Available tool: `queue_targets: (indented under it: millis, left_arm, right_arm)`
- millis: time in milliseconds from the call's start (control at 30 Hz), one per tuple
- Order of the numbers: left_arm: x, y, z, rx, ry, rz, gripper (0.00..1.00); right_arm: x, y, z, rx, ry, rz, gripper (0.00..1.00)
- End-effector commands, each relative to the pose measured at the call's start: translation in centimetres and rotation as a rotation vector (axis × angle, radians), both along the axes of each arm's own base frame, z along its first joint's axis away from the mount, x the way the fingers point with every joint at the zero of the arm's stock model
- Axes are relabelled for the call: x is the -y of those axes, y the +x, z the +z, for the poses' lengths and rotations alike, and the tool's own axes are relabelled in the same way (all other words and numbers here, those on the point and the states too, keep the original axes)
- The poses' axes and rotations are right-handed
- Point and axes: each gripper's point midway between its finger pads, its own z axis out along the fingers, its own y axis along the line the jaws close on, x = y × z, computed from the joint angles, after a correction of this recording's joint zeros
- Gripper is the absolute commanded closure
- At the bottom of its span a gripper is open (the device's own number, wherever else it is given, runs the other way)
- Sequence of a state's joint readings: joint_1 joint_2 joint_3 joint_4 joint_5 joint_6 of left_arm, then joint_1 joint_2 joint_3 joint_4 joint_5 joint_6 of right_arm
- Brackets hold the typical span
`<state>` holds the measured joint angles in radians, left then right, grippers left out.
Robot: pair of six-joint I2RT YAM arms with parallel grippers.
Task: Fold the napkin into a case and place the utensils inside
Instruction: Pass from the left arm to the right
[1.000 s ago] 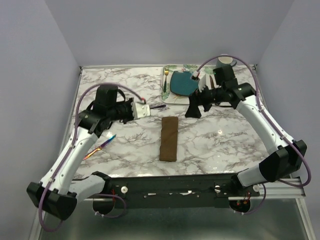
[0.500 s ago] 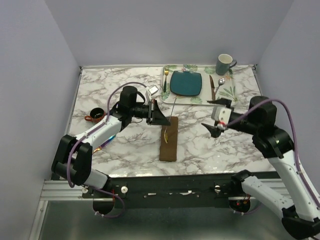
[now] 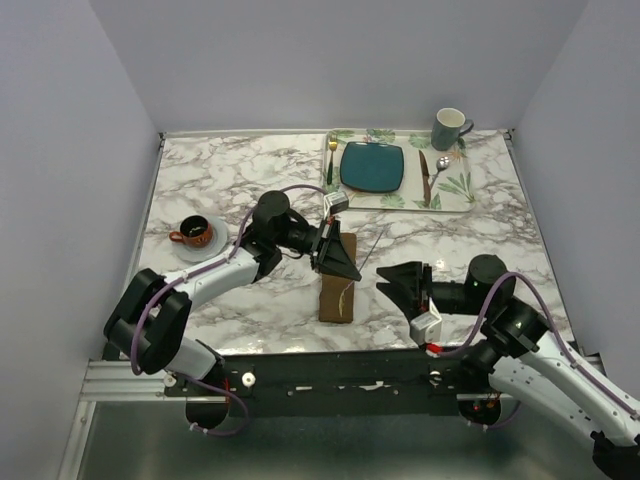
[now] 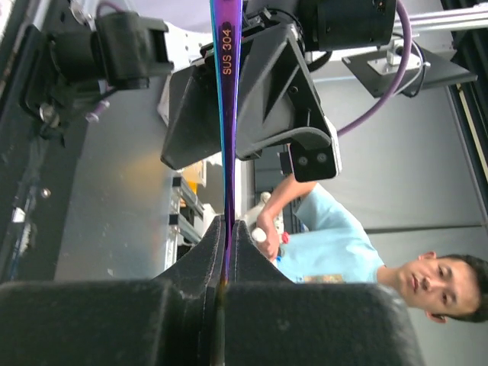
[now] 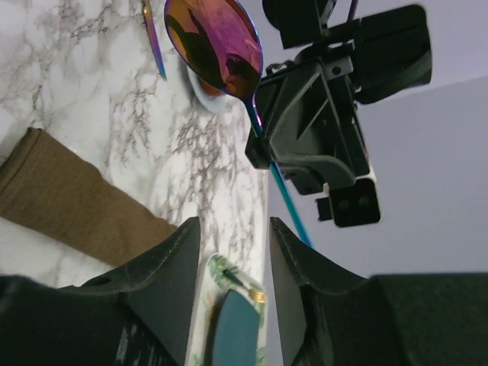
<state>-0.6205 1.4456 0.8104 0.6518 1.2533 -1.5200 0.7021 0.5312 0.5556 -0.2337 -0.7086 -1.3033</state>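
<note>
Far left, 9 o'clock from my left gripper (image 4: 226,229): cup and saucer (image 3: 190,233), well apart, no concern. A second iridescent piece (image 5: 154,42) lies flat on the marble on that side, not yet collected.

Left fingers: clamped tight on the thin handle of the iridescent spoon (image 5: 213,46), which is held off the table. The grip is on a narrow, slick edge. Judgement: a sideways nudge could swivel the spoon in the pads or slip it out.

Centre: napkin (image 3: 337,298), folded into a long brown strip at 6 o'clock from my left gripper, its far end beneath that gripper in the top view. Cannot tell where the pocket opens. Risk: the spoon tip catches the top layer and drags or unfolds the cloth instead of sliding in.

Right, about 4 o'clock from the left gripper: right gripper (image 5: 232,229), fingers parted, nothing between them, facing the spoon handle and near it. Risk: the two grippers sit head-on and close, so a misjudged reach could knock the spoon loose or bump fingers.

Far 1 o'clock: placemat (image 3: 455,190) setting, not involved.
</note>
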Motion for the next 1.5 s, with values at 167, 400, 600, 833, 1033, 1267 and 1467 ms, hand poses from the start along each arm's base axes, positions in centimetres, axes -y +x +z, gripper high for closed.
queue_targets:
  millis: [167,400,600,833,1033,1267,1467]
  left_arm:
    - [-0.4,-2.0,0.5,-0.007,-0.010,-0.095,1.00]
    - [0.0,-2.4,0.3,-0.011,-0.005,-0.107,1.00]
    - [0.1,-2.4,-0.1,-0.024,0.010,-0.097,1.00]
    - [0.6,-1.7,-0.7,-0.040,0.037,-0.076,1.00]
    - [0.7,-1.6,-1.0,-0.048,0.046,-0.065,1.00]
    - [0.7,-1.5,-1.4,-0.056,0.053,-0.052,1.00]
    - [0.2,0.5,-1.4,-0.011,0.037,0.026,0.95]
  right_arm:
    - [-1.5,0.3,3.5,0.279,0.114,0.014,0.55]
    - [-2.0,1.3,3.1,0.304,0.075,-0.005,0.55]
    - [-2.4,0.9,2.6,0.313,0.058,0.032,0.58]
    - [-3.2,0.8,1.8,0.332,0.023,0.064,0.66]
    - [-3.6,1.1,1.3,0.350,-0.003,0.072,0.77]
    - [-4.1,0.8,1.5,0.354,0.002,0.097,0.75]
    - [-4.2,0.8,2.6,0.277,0.038,0.082,0.99]
